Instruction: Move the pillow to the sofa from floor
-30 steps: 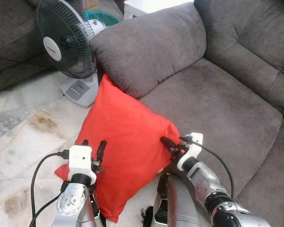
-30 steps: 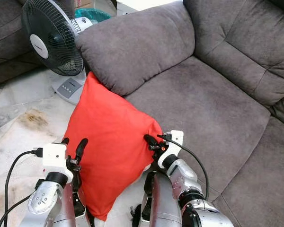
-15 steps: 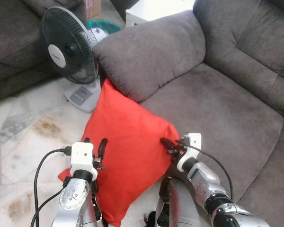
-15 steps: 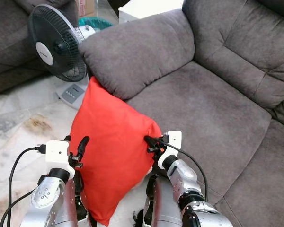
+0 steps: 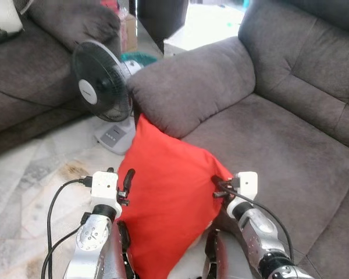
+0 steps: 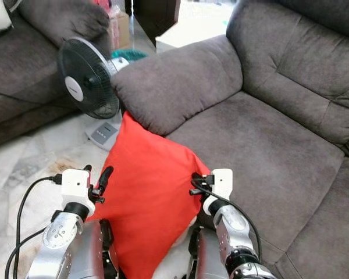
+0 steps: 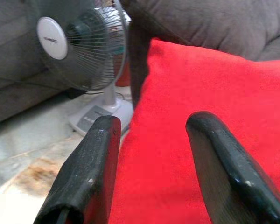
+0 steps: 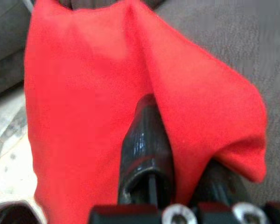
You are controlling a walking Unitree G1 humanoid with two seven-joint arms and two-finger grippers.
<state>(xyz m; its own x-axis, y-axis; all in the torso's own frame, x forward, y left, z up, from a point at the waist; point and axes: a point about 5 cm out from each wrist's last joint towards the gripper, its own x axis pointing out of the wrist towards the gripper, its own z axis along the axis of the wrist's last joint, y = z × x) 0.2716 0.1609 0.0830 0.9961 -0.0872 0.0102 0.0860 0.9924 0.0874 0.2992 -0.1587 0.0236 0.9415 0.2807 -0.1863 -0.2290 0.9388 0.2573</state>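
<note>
The red pillow point(image 5: 168, 197) hangs upright between my two arms, in front of the grey sofa seat point(image 5: 279, 139). Its top corner touches the sofa's padded armrest point(image 5: 192, 81). My right gripper point(image 5: 219, 185) is shut on the pillow's right corner. In the right wrist view one finger point(image 8: 144, 140) lies on the fabric and the other sits under the fold. My left gripper point(image 5: 121, 177) is open at the pillow's left edge. In the left wrist view its two fingers point(image 7: 91, 168) stand apart, with the red pillow point(image 7: 186, 93) just beyond them.
A standing fan point(image 5: 102, 81) is on the marble floor point(image 5: 29, 174), just left of the armrest. A second grey sofa point(image 5: 29, 70) runs along the far left. A white table point(image 5: 203, 29) stands behind the armrest. A black cable point(image 5: 52, 215) loops off my left wrist.
The camera has pulled back and tilted up, so more of the room shows. The pillow stays between the grippers, the right still pinching its corner.
</note>
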